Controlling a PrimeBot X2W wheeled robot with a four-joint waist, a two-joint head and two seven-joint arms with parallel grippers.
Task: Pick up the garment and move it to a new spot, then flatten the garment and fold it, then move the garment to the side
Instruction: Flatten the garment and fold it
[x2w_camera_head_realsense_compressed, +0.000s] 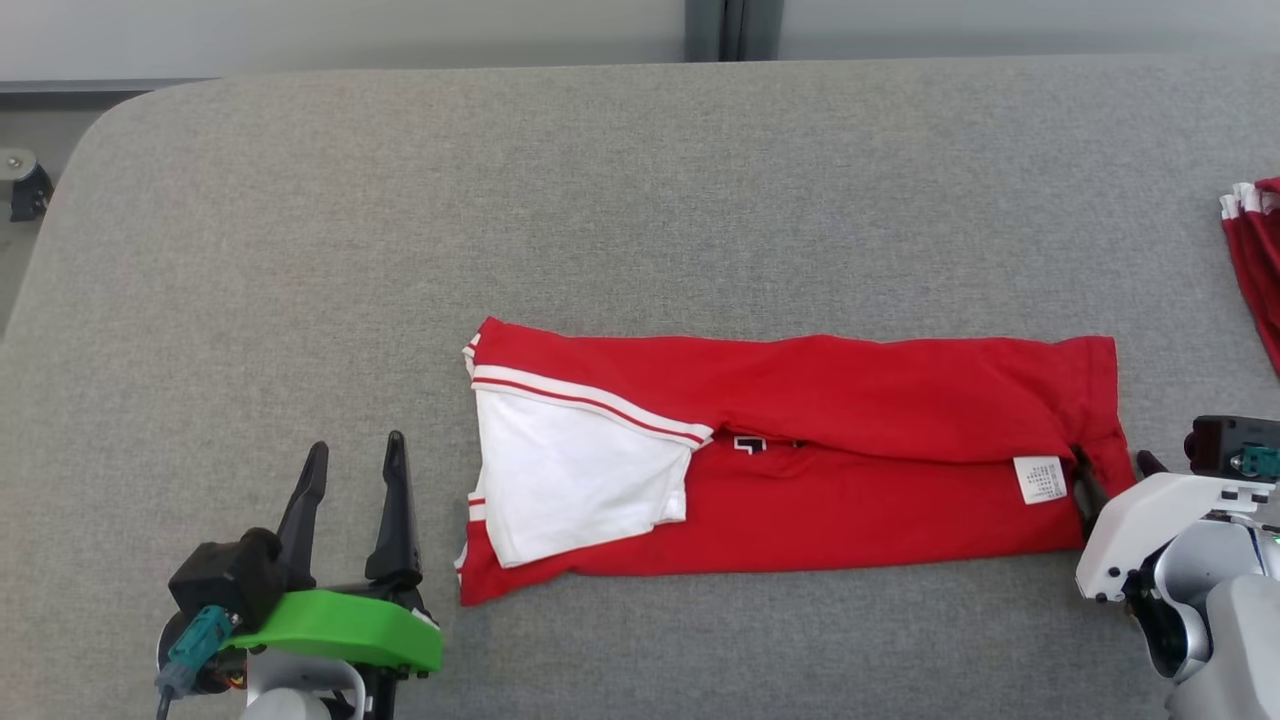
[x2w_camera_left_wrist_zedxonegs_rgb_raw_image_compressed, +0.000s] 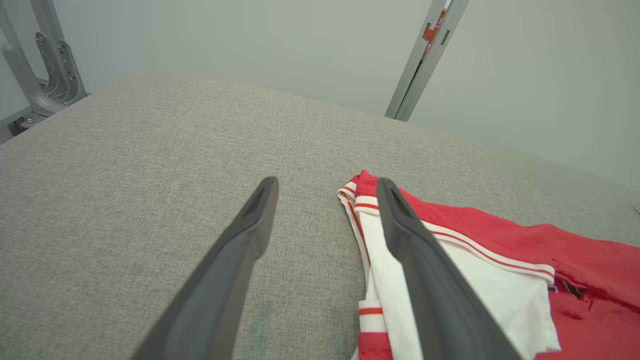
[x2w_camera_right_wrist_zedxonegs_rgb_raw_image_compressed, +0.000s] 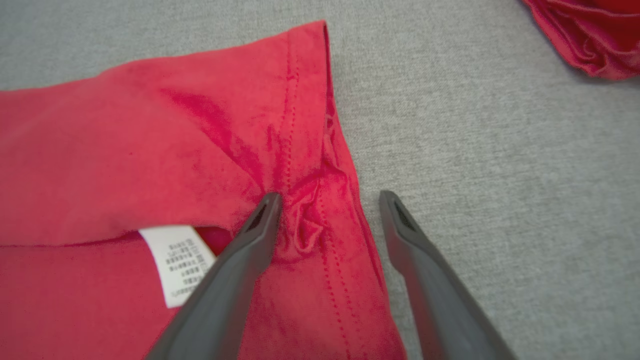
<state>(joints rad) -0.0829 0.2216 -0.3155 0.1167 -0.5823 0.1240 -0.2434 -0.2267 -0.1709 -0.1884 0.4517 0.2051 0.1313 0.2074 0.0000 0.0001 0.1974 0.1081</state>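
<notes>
- Left of the garment (x2w_camera_head_realsense_compressed: 850, 400), just off its white-trimmed end: left gripper (x2w_camera_head_realsense_compressed: 357, 442), fingers spread, nothing in them. Risk: if I close from here, the fingers meet on nothing.
- At the garment's left end: white panel (x2w_camera_head_realsense_compressed: 570, 470) lying loose over the red, lower corner free. Risk: any lift or drag could flip it open and undo the fold.
- Along the garment's middle: the piece lies as a long folded band, flat on the grey table (x2w_camera_head_realsense_compressed: 640, 150), upper flap overlapping lower, nothing pinning the overlap. Risk: uneven pull from the two ends would skew the flaps.
- Near the garment's right end: care label (x2w_camera_head_realsense_compressed: 1040, 478) poking out from under the upper flap. Risk: minor; a pinch could catch it instead of cloth.
- At the garment's right hem: right gripper (x2w_camera_right_wrist_zedxonegs_rgb_raw_image_compressed: 328, 196), released and wide, one finger by a pucker in the hem, the other over bare table just beside the edge. Risk: a pinch here could take only the bunched hem and leave the lower layers behind.
- Well right of the garment: second red cloth (x2w_camera_head_realsense_compressed: 1255, 250) at the table's edge. Risk: if I carry the garment to that side, I could land on it or snag it.
</notes>
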